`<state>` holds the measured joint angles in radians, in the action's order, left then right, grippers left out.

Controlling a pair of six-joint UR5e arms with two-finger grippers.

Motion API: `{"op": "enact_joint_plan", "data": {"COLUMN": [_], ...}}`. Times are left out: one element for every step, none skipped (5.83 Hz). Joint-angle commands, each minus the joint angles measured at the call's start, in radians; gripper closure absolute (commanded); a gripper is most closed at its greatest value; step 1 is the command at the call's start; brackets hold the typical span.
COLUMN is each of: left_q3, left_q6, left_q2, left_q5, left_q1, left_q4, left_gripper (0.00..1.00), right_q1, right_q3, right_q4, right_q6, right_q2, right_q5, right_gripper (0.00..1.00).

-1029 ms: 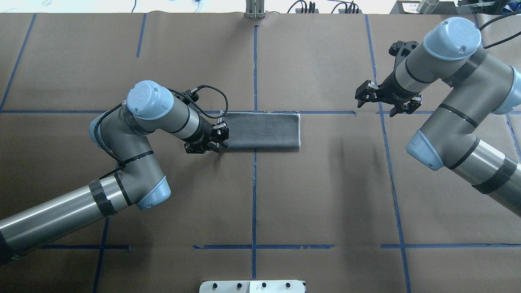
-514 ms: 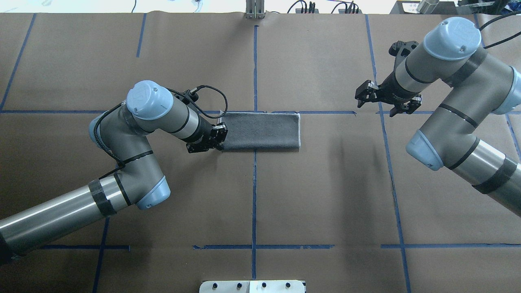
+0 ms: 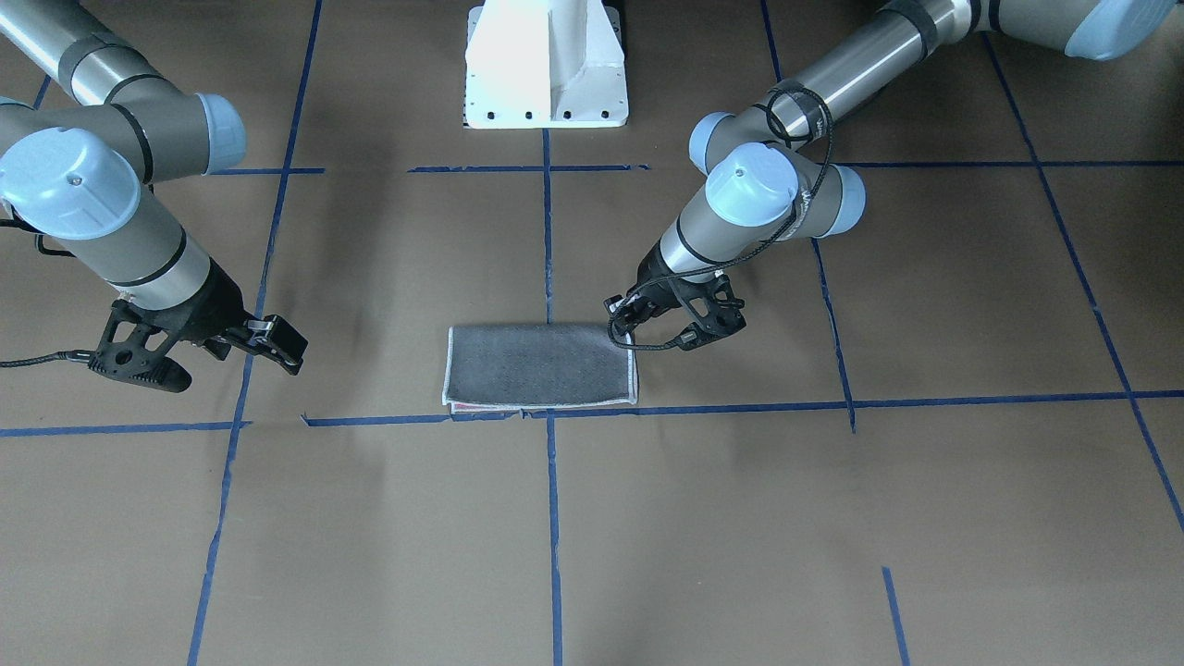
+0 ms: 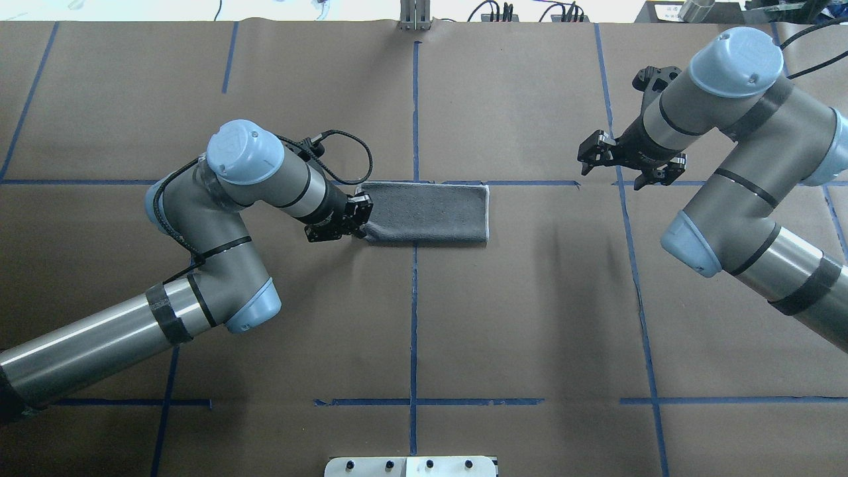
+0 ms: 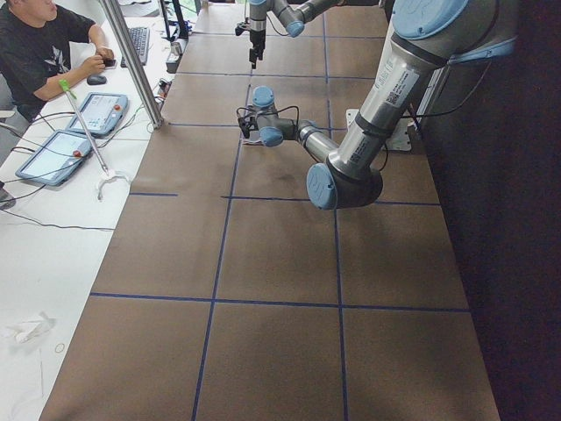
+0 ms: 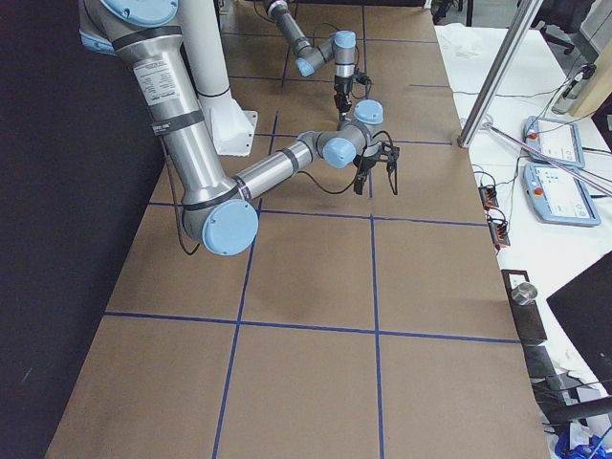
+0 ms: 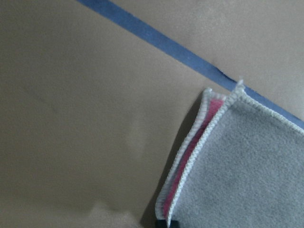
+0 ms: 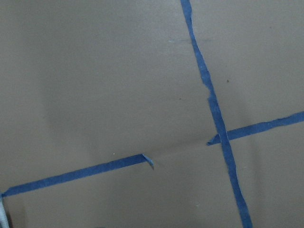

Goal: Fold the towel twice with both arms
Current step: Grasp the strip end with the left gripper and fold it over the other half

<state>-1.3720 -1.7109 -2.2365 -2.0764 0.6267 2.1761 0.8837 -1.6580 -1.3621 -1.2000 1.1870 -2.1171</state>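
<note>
The towel lies folded into a long strip, grey face up, at the table's middle; it also shows in the front view. In the left wrist view the towel's whitish stitched edges show a pink layer between them. My left gripper is shut on the towel's near left end, which is raised and bent a little; it also shows in the front view. My right gripper is open and empty, above bare paper well right of the towel, and shows in the front view.
Brown paper with blue tape lines covers the table. The white pedestal base stands at the robot's side. An operator sits at a side desk with tablets. A metal bracket stands at the far edge.
My left gripper has closed on the towel's left end and shifted slightly away from the robot, and the end has lifted and curled. The right arm has not moved.
</note>
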Motion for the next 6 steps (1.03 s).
{"op": "enact_joint_plan", "data": {"left_q3": [-0.022, -0.022, -0.015, -0.015, -0.003, 0.078], "left_q6": [0.007, 0.008, 0.036, 0.128, 0.163, 0.197], "left_q2": [-0.093, -0.115, -0.165, -0.219, -0.229, -0.289], "left_q5": [-0.028, -0.027, -0.025, -0.018, -0.016, -0.014], "left_q1": [0.022, 0.022, 0.019, 0.018, 0.016, 0.015], "left_q4": [-0.155, -0.165, -0.215, -0.333, -0.341, -0.341], "left_gripper": [1.00, 1.00, 1.00, 1.00, 1.00, 1.00], "right_q1": [0.003, 0.007, 0.012, 0.015, 0.024, 0.037], "right_q3": [0.001, 0.001, -0.006, -0.015, -0.035, -0.073], "right_q4": [0.000, -0.003, -0.020, -0.021, -0.020, -0.018], "right_q6": [0.000, 0.000, 0.002, 0.002, 0.005, 0.022], "right_q2": [0.000, 0.000, 0.002, 0.011, 0.037, 0.083], "right_q5": [-0.003, -0.003, -0.003, -0.006, -0.020, -0.026], "right_gripper": [0.00, 0.00, 0.00, 0.00, 0.00, 0.00]}}
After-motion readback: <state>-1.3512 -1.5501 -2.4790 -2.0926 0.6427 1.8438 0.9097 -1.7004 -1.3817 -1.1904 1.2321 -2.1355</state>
